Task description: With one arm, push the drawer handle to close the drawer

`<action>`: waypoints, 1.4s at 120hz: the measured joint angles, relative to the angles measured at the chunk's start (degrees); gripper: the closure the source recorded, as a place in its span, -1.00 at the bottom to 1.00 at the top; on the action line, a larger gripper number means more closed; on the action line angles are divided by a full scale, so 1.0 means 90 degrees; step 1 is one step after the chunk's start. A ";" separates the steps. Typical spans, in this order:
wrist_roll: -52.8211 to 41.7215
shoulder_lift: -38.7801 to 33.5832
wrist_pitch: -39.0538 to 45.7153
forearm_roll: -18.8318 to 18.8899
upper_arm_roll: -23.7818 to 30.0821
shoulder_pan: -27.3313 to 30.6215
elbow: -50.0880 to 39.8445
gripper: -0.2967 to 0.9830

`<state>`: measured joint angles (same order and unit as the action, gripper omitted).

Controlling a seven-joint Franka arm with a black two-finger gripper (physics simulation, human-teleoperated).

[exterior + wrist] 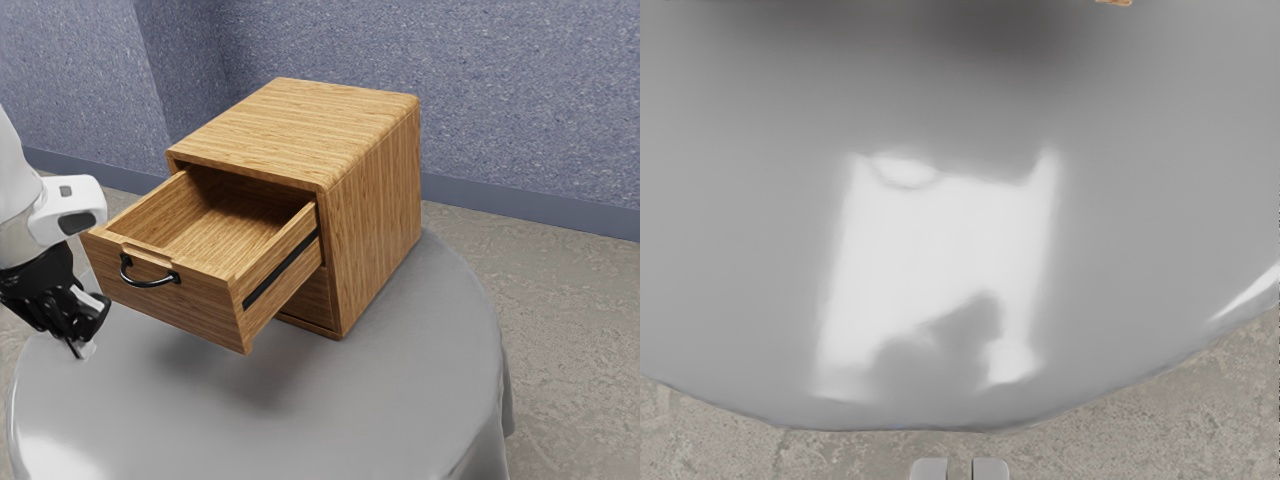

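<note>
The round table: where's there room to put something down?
On the table, a wide bare patch lies between the open drawer and the exterior view's lower edge. The top of the cabinet is bare too. It's crowded on the exterior view's left, where the gripper hangs near the handle.

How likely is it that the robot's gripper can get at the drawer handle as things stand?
Probably yes: the handle sits outside on the open drawer's front, the gripper is near on that side, and nothing visible stands between them, though it may need raising.
</note>
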<state>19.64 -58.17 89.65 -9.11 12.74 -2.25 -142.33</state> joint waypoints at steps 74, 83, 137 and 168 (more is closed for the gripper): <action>0.0574 0.0981 0.0820 0.0367 -0.0389 -0.0005 0.0170 0.68; 0.0610 0.1124 0.0916 0.0442 -0.0472 -0.0004 0.0178 0.68; 0.0722 0.1662 0.1446 0.0834 -0.0884 -0.0004 0.0167 0.68; 0.0714 0.1877 0.1861 0.0878 -0.0923 -0.0002 0.0168 0.68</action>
<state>26.07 -41.28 106.40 -1.20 4.43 -2.26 -140.82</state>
